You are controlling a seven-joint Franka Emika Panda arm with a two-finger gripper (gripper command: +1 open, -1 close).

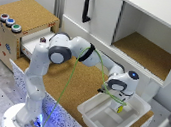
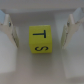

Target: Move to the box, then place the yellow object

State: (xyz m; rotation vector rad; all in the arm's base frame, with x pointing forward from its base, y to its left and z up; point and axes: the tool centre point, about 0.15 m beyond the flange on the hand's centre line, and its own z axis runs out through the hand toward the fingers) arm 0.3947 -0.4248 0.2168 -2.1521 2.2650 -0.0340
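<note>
The box (image 1: pixel 90 112) is a shallow white bin at the near right end of the cork counter. My gripper (image 1: pixel 118 111) reaches down into it, and a bit of yellow (image 1: pixel 120 108) shows between the fingers. In the wrist view the yellow object (image 2: pixel 39 40) is a small yellow cube with black letters, seen against the bin's white floor (image 2: pixel 42 70). My gripper (image 2: pixel 40 42) is open. Its fingers (image 2: pixel 10 31) stand on either side of the cube with a gap on each side and do not touch it.
A cork-topped wooden drawer unit (image 1: pixel 20 18) with coloured buttons stands at the exterior view's left, its drawer pulled out. A big white cabinet (image 1: pixel 140 30) with an open compartment runs behind the counter. The arm's base (image 1: pixel 26 116) stands in front of the counter.
</note>
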